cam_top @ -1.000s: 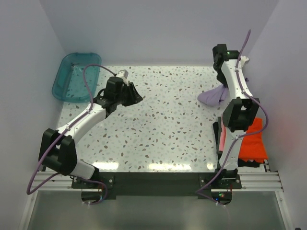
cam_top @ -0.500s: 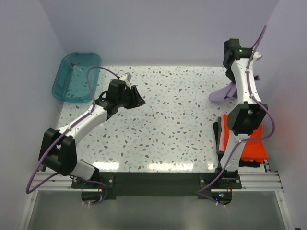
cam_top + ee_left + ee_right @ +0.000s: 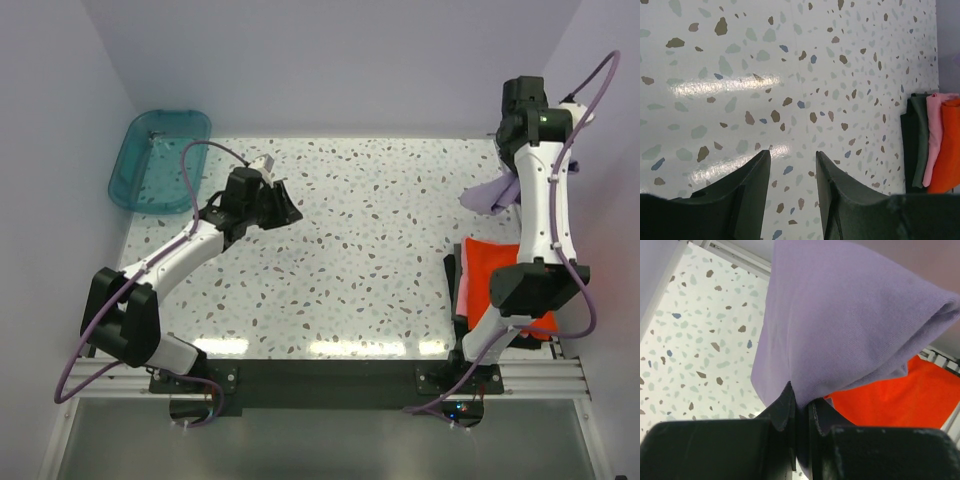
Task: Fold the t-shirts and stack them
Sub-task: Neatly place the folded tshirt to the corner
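A folded bright orange-red cloth tee [image 3: 488, 272] lies at lower right on the speckled bench [image 3: 350, 240]. The right pincer [image 3: 800, 402], pressed together, pinches the soft lavender-purple tee [image 3: 850, 315] aloft at upper right, not yet stacked. The left pincer [image 3: 792, 160] is spread and empty.

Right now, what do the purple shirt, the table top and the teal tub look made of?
Purple shirt: soft knit cloth, matte; fine weave and drooping folds show.
Table top: speckled terrazzo-look surface, glossy with glare; stone or laminate, unclear.
Teal tub: likely plastic, translucent and shiny.
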`<state>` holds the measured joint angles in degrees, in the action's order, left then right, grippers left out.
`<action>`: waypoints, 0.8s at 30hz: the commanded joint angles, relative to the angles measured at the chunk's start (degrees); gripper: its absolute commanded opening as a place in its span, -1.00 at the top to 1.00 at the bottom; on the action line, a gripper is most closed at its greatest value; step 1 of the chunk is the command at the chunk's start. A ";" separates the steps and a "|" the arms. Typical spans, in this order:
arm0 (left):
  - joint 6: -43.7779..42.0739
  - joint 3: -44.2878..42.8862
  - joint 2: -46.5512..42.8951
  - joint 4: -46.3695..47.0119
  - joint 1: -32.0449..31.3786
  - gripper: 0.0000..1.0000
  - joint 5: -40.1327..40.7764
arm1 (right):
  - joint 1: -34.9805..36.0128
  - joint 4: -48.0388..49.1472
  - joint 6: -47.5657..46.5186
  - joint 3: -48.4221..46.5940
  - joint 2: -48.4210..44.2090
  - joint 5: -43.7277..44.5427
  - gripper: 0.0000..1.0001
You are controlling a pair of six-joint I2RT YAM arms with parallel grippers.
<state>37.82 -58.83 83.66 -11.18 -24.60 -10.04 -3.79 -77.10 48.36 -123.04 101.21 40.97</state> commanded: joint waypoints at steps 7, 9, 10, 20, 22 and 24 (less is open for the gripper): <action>-0.91 2.58 -3.67 2.22 -1.94 0.08 0.55 | -0.25 -13.34 2.35 15.98 -14.98 2.71 1.00; -0.82 3.37 -4.03 2.48 -2.64 0.08 0.99 | -0.25 -12.90 3.32 21.58 -19.00 2.89 1.00; -0.91 4.24 -4.38 2.65 -2.91 0.08 1.16 | -0.16 -12.64 3.84 23.53 -20.34 2.71 1.00; 0.32 8.11 -6.49 4.50 -6.07 0.08 1.78 | -0.25 -11.84 4.03 47.96 -41.42 -2.56 -0.94; 0.41 8.55 -7.28 4.68 -6.34 0.08 1.87 | -0.25 -13.07 2.80 48.95 -43.37 -1.69 -0.97; 0.58 8.91 -7.81 4.76 -6.43 0.08 1.87 | -0.25 -13.69 0.87 48.08 -45.74 -1.77 -0.98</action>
<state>37.93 -50.33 78.67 -10.07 -30.76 -8.78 -3.81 -78.48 51.22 -74.46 57.58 38.65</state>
